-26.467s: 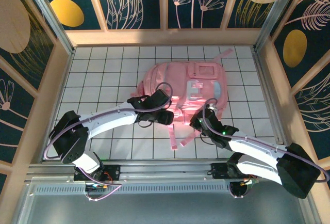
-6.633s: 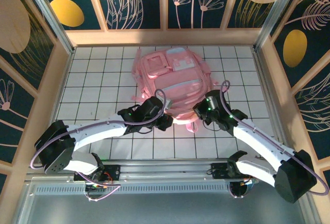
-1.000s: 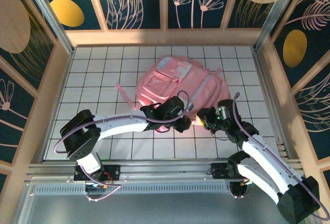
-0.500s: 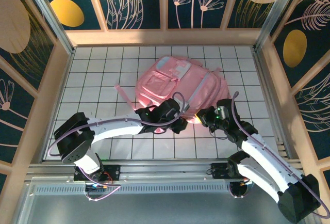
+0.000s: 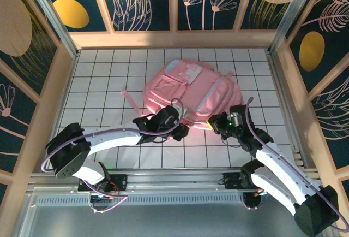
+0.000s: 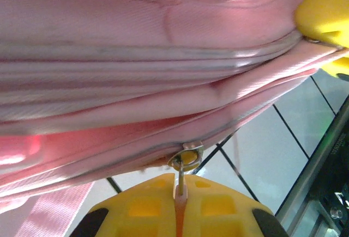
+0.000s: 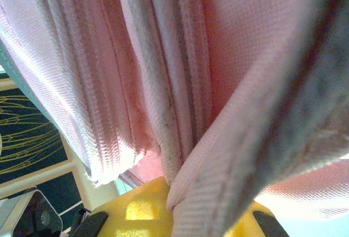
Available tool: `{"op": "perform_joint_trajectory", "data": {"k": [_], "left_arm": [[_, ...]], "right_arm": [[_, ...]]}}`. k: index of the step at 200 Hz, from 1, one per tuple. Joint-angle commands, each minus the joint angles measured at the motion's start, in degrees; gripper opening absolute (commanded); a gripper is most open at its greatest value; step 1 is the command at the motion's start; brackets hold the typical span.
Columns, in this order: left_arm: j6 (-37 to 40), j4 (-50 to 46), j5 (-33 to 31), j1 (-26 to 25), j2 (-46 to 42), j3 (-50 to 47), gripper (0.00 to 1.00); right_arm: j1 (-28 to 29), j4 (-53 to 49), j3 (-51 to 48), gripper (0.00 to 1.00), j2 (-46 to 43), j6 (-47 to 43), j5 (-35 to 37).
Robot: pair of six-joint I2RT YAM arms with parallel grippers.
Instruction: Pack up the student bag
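Left gripper point(image 5: 177, 131) and right gripper point(image 5: 214, 123) are both clamped on the near edge of the student bag point(image 5: 191, 87).

The student bag lies mid-table point(image 5: 103, 78), pockets turned far-left. The right gripper has just pinched shut on a fold of pink fabric point(image 7: 218, 155) and seems to brace the bag. The left gripper, closed on the zipper pull point(image 6: 184, 160), has slid leftward along the near seam within the last second, probably running the zipper. Far earlier, the bag lay with its pockets to the right.
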Motion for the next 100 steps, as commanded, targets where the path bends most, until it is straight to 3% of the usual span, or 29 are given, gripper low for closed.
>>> {"op": "perform_joint_trajectory", "data": {"k": [1, 100], "left_arm": [[-1.43, -2.04, -1.25, 2.15, -3.1, -2.59, 0.0], [-2.75, -3.05, -3.16, 5.15, -5.26, -6.53, 0.0]], "right_arm": [[-1.39, -0.8, 0.94, 0.0, -1.41, -1.11, 7.37], [-1.74, -1.12, 0.59, 0.0, -0.8, -2.56, 8.02]]}}
